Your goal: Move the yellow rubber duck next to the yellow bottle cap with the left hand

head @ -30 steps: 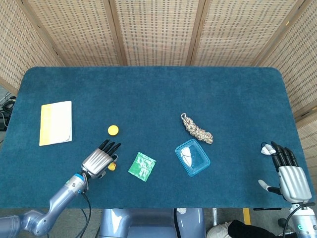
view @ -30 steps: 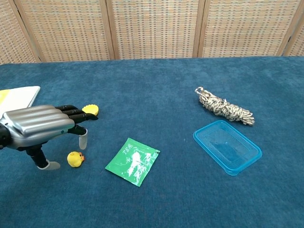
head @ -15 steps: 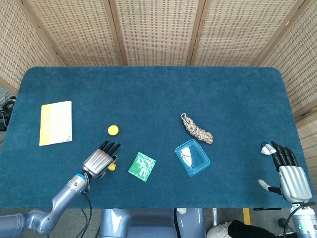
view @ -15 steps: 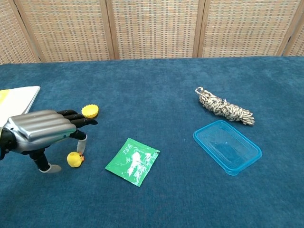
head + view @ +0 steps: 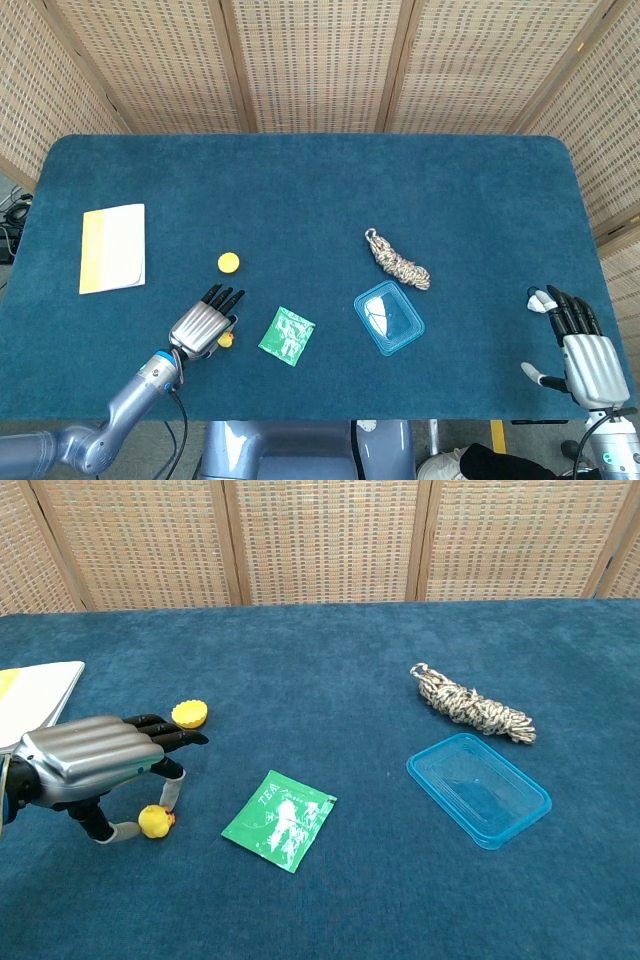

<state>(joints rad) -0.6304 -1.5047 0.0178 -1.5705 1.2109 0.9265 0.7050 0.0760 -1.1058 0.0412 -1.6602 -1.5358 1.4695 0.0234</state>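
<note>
The yellow rubber duck (image 5: 153, 821) sits on the blue table (image 5: 300, 190) at the near left, right under the left hand (image 5: 95, 761). The hand hangs low over it, palm down. From the chest view a thumb tip lies on the cloth just left of the duck and a finger (image 5: 170, 784) comes down at its right side, so the duck is bracketed between them. Whether they already squeeze it I cannot tell; the other fingers stretch forward, dark tips pointing toward the yellow bottle cap (image 5: 189, 714), which lies a little farther back and to the right of the duck, near the fingertips but apart from them.

A green tea sachet (image 5: 279, 820) lies to the right of the duck.

The right hand (image 5: 584, 350) hovers still above the near right edge, fingers apart, holding nothing.
</note>
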